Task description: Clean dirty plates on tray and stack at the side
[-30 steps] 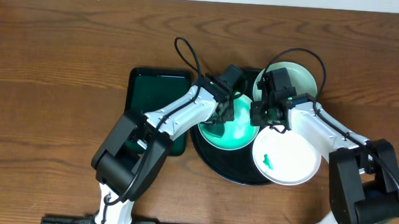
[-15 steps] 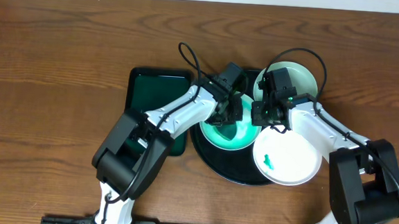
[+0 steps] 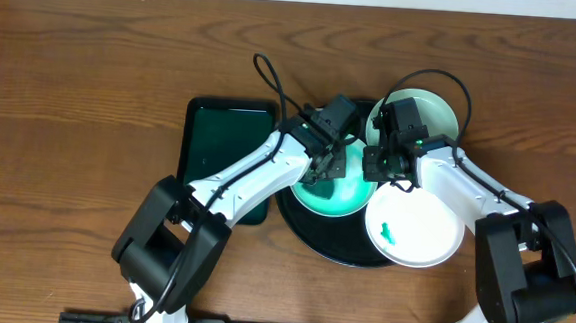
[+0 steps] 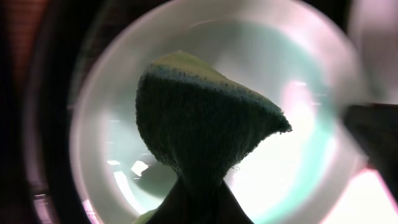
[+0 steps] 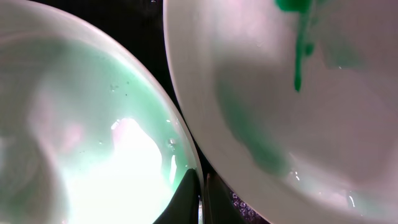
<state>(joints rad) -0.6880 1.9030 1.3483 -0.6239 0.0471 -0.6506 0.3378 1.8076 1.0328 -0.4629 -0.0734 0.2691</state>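
Three pale mint plates sit on the round black tray. My left gripper is shut on a green and yellow sponge and holds it just above the middle plate. This plate fills the left wrist view. My right gripper is shut on that plate's right rim, with the fingers pinching the edge. The front right plate carries a green smear. The back right plate lies behind the right wrist.
A smaller rectangular dark green tray lies left of the black tray, partly under my left arm. Wooden table surrounds everything. Arm cables loop above the plates.
My left arm has shifted slightly, with its elbow swinging left, and the sponge has been lifted off the middle plate. The right gripper and the plates have stayed put.
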